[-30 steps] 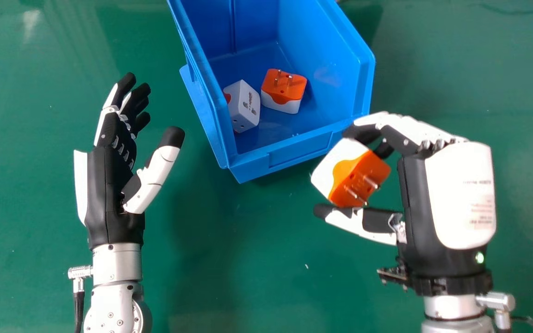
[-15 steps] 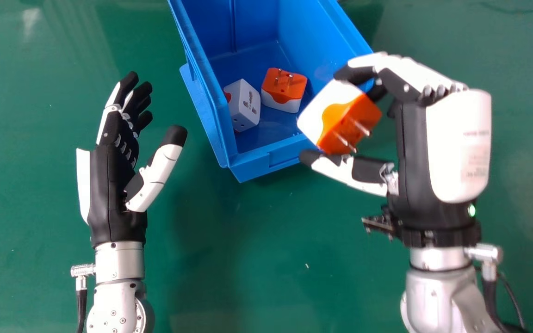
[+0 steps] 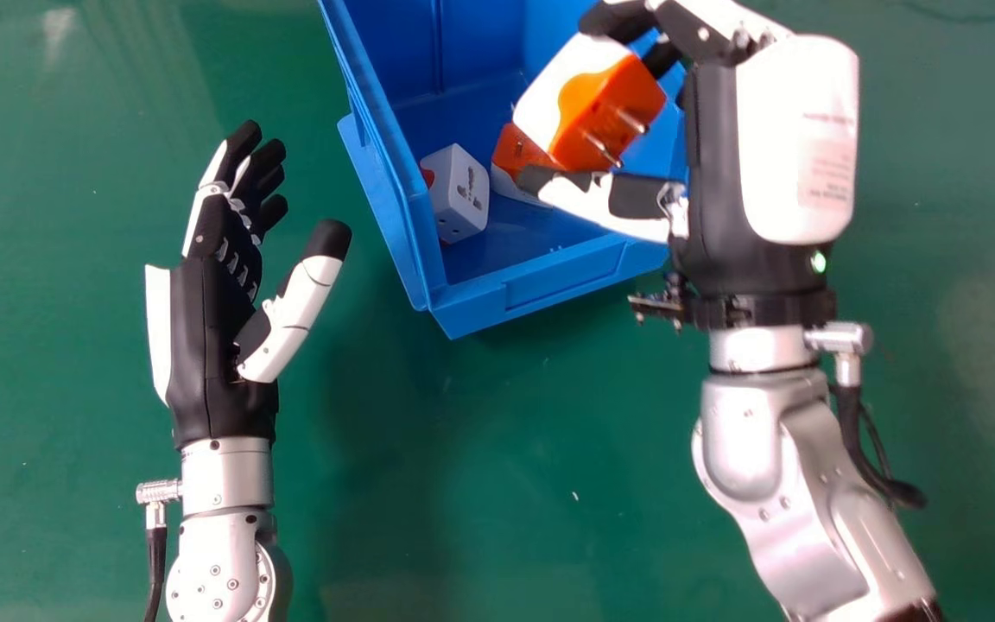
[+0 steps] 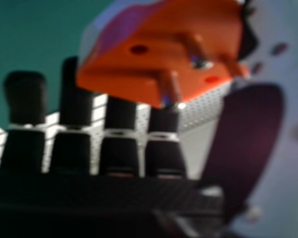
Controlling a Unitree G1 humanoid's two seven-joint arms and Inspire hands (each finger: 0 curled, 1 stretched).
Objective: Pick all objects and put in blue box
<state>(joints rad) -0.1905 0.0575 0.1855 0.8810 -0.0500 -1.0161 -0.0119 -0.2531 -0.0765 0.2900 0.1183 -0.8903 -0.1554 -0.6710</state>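
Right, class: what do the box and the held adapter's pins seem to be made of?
Box: probably moulded plastic with a slight sheen, judging by its blue walls and recessed front panel.
Pins: smooth, shiny metal, by the bright glints at their tips; solid or plated is unclear.

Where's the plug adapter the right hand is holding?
In the head view, the held plug adapter is between the right hand's thumb and fingers, over the right half of the blue box, partly hiding an orange-and-white adapter inside.

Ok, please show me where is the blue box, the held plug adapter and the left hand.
Blue box [image 3: 565, 276]: head view, front wall.
Held plug adapter [image 3: 608, 93]: head view, orange face.
Left hand [image 3: 208, 345]: head view, black body.
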